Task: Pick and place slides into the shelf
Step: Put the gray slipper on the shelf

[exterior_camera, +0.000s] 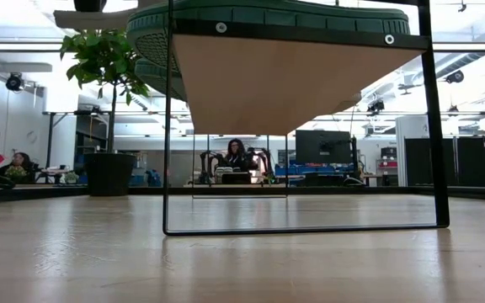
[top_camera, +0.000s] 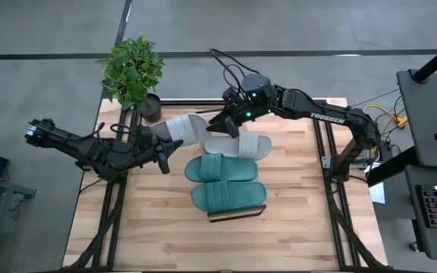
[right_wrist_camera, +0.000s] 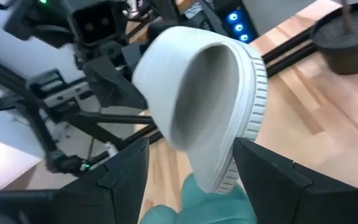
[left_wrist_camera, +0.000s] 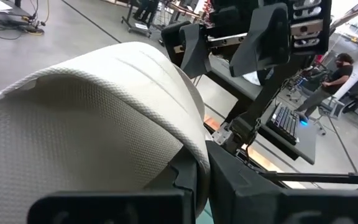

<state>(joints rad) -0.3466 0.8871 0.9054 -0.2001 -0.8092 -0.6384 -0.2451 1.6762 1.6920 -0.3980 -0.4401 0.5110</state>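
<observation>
Three of the four slides lie in the middle of the high view, on the shelf, whose plank edge shows just below centre. The nearer teal slide sits on that plank, so it counts as placed. The second teal slide lies just above it in the frame, touching it, and it rests on the shelf too. A pale slide lies flat above the teal pair, also on the shelf. The fourth, the lifted pale slide, hangs left of centre in the left gripper, whose fingers are clamped shut on it. The right gripper reaches in from the upper right, part open at the slide's other end.

From the low view, only the shelf's black frame and the underside of its plank fill the centre, with a teal sole along the top edge; neither gripper shows.

From the left wrist view, the lifted pale slide fills the left half, pinched between the dark fingers at the bottom.

From the right wrist view, the same slide stands at centre between the part-open fingers, which do not appear to touch it.

So three slides are shelved, and one is mid-handover.
</observation>
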